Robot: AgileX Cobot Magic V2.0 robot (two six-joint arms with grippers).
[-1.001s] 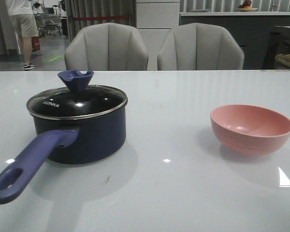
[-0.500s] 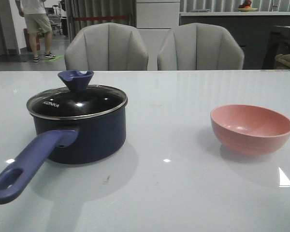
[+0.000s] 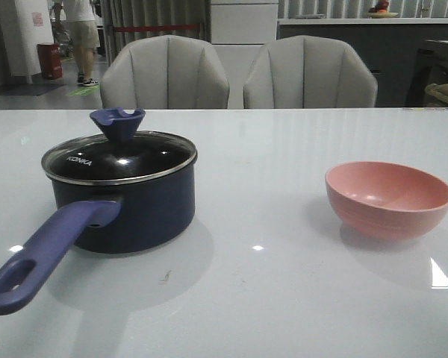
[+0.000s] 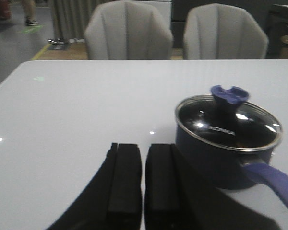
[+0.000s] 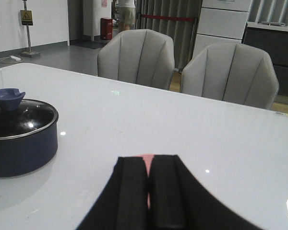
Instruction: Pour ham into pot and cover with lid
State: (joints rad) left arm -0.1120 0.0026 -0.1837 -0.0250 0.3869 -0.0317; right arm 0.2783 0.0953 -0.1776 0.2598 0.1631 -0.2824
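With lid (image 3: 119, 156) seated on pot (image 3: 123, 205), left gripper (image 4: 143, 179) and right gripper (image 5: 150, 189) both clenched, empty; pink bowl (image 3: 389, 199) well apart.

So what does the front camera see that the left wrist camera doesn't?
Only the front view shows the pink bowl and the end of the pot's handle with its hole. Only the left wrist view shows the left hand, its fingers close together with a thin gap. Both show the navy pot with its KONKA glass lid on, the white table and two grey chairs.
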